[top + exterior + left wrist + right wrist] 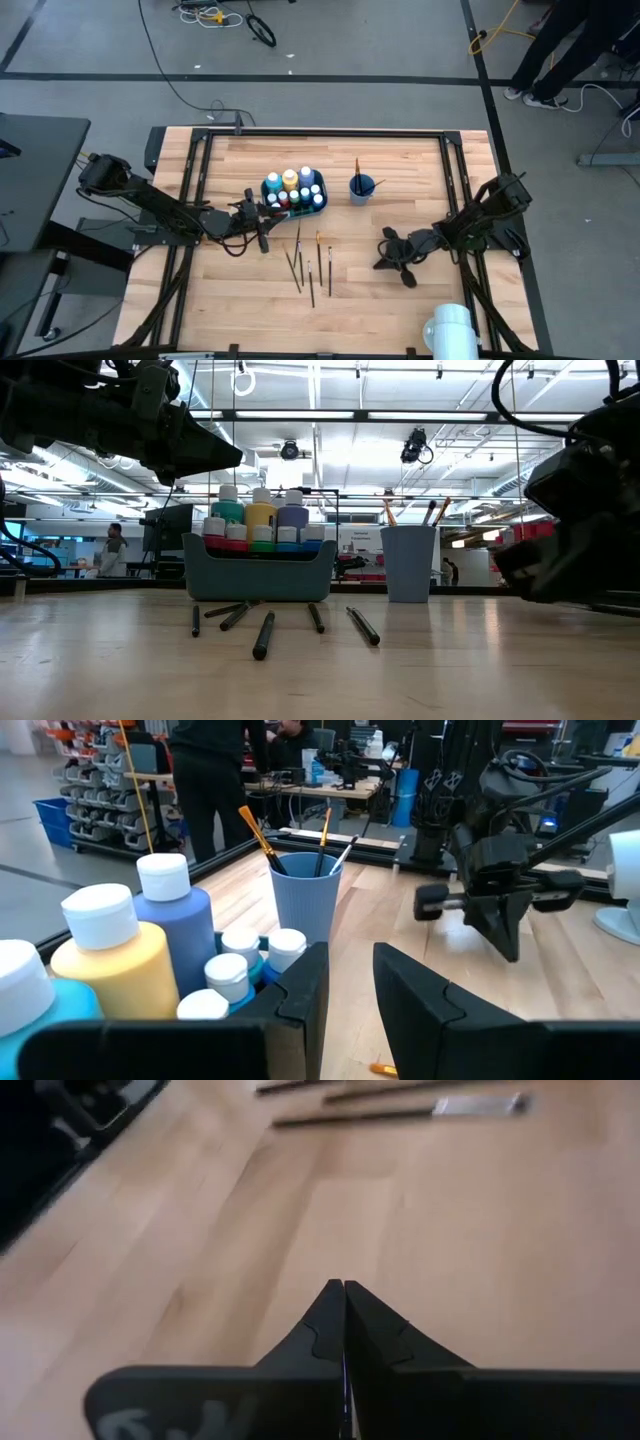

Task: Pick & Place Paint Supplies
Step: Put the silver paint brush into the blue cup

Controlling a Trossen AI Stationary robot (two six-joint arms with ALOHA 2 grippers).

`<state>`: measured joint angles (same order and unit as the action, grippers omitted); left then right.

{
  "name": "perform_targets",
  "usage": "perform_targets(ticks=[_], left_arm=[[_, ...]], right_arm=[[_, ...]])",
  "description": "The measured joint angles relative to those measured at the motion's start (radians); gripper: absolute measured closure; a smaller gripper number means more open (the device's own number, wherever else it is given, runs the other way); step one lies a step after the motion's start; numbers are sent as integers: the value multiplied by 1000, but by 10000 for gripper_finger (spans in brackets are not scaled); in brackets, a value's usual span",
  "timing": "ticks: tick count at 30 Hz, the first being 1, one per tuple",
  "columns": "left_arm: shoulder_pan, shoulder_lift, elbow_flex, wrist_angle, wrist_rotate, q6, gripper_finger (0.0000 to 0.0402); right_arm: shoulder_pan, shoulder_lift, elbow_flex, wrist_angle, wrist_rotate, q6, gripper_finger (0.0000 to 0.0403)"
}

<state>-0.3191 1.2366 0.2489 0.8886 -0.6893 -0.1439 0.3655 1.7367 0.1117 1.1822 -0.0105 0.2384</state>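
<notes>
Hovering right of centre, the right gripper (385,252) sat pinched shut on nothing, near the loose paintbrushes (310,268); the left gripper (262,218) waited part-open beside the bin (322,203).

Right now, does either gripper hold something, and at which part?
Nothing is held. The right gripper is shut on nothing above bare table; the left gripper is open beside the teal bin.

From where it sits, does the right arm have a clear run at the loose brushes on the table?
Probably yes. The right gripper is shut and empty, with only bare wood between it and the loose brushes. The blue cup stands off to one side.
</notes>
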Motion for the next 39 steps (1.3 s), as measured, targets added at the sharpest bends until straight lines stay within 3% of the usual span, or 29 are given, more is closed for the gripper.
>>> perform_targets(ticks=[8,14,17,22,24,29,33,39], left_arm=[[0,0,0,0,-2,-1,310],[0,0,0,0,-20,0,310],[0,0,0,0,-32,1,310],[0,0,0,0,-33,1,310],[0,0,0,0,-33,2,310],[0,0,0,0,-33,1,310],[0,0,0,0,-33,1,310],[0,0,0,0,-33,9,310]], right_arm=[[28,-6,-21,56,-24,66,401],[25,-86,-21,298,-30,-159,401],[12,-157,-20,397,93,-347,402],[-32,-308,56,393,447,-561,402],[-59,-354,110,381,523,-641,402],[-138,-394,223,356,517,-778,402],[-221,-375,275,269,513,-695,402],[-363,-287,294,237,421,-588,402]])
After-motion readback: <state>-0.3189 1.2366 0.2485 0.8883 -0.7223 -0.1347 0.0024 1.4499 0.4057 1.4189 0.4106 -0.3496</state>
